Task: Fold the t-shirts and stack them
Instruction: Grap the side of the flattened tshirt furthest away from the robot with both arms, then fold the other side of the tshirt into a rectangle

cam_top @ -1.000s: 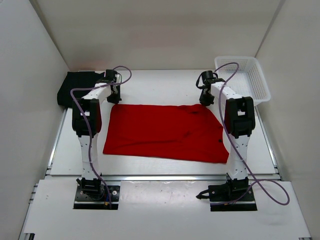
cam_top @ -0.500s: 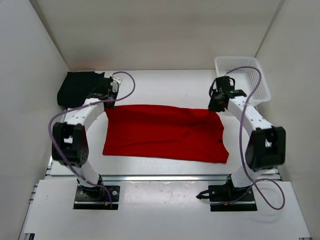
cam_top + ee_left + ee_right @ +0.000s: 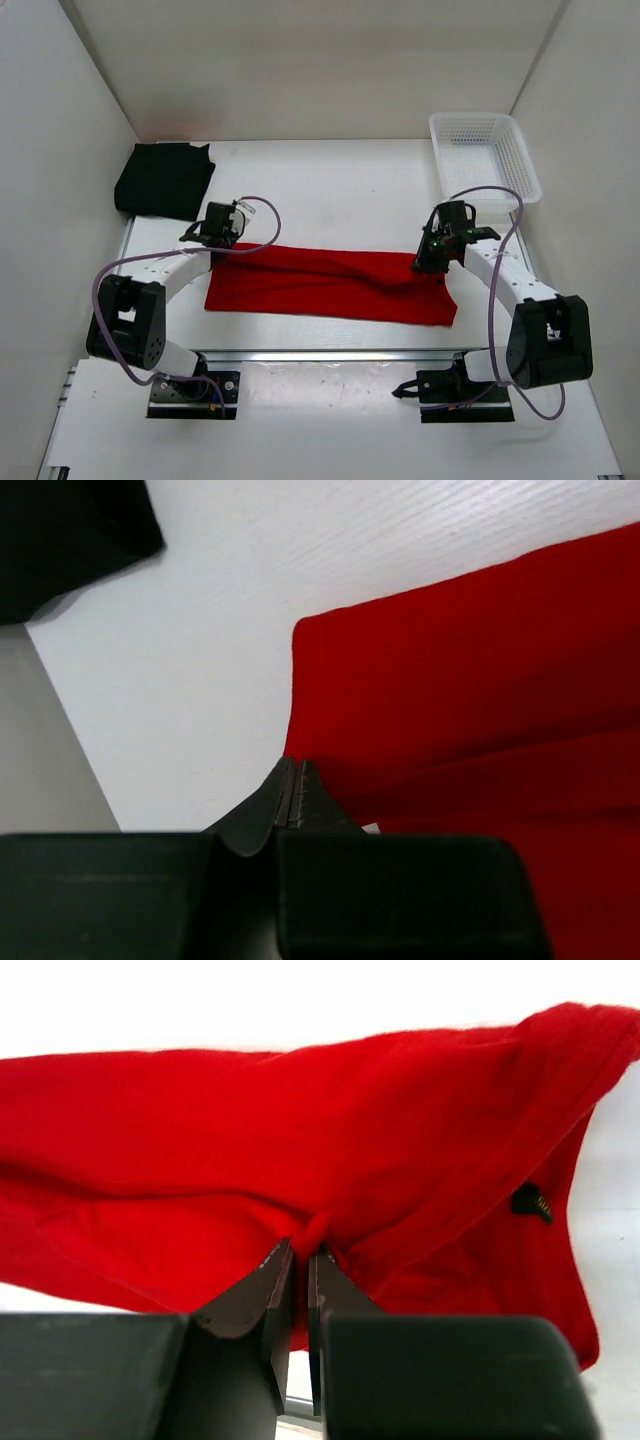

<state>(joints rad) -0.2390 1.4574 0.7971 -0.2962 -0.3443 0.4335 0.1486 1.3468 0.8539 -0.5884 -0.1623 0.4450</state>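
The red t-shirt (image 3: 330, 285) lies across the middle of the table as a narrow band, its far edge lifted and drawn toward the near side. My left gripper (image 3: 222, 245) is shut on the shirt's far left corner, seen in the left wrist view (image 3: 296, 765) against red cloth (image 3: 480, 680). My right gripper (image 3: 428, 262) is shut on a pinch of the far right edge, seen in the right wrist view (image 3: 300, 1245) with red folds (image 3: 300, 1130) hanging ahead. The black t-shirt (image 3: 163, 180) lies folded at the back left. The orange t-shirt is out of view.
A white mesh basket (image 3: 470, 117) stands at the back right corner. White walls close in the left, right and back sides. The black t-shirt's corner shows at the top left of the left wrist view (image 3: 60, 530). A small dark label (image 3: 530, 1201) shows on the red shirt.
Both grippers have moved from the table's back toward the near side, carrying the red shirt's far edge with them. The shirt has gone from a wide spread to a narrow band.
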